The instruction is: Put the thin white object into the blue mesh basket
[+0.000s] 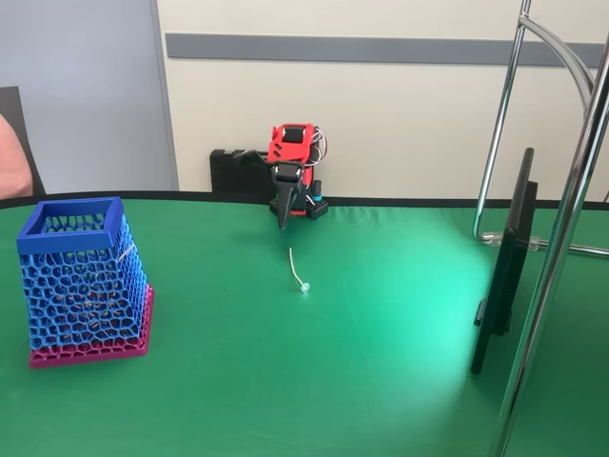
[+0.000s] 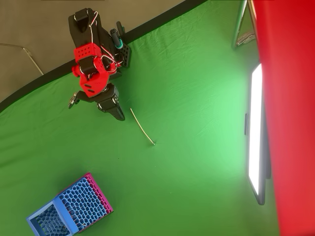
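The thin white object (image 1: 297,270) (image 2: 142,127) is lying flat on the green surface (image 1: 381,362) (image 2: 187,147), just in front of the claw (image 1: 284,217) (image 2: 118,114) and apart from it, bulb end pointing away. The claw is hanging tips-down, holding nothing; whether its jaws are parted I cannot tell. The blue mesh basket (image 1: 81,276) (image 2: 69,211) is standing well off to the claw's side, upright on its pink base.

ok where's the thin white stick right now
The thin white object lies flat on the green table, just in front of the gripper in the fixed view, well right of the blue mesh basket.
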`<state>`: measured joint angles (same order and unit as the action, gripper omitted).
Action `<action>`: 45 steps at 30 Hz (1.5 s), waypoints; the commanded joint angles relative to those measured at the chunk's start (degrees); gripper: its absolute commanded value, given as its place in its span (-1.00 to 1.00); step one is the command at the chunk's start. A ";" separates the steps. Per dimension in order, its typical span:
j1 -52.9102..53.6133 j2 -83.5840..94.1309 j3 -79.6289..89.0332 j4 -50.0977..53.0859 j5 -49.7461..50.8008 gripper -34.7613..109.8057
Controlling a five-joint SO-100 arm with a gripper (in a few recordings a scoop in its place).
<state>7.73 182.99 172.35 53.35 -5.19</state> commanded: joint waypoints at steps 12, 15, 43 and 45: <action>1.05 -26.63 -21.18 -2.29 12.66 -0.51; 0.62 -33.13 -26.02 -1.93 18.11 -0.51; -6.24 -83.23 -67.76 12.39 62.84 -0.51; -7.12 -83.67 -67.68 12.57 64.42 -0.51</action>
<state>1.32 99.32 106.88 65.57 57.57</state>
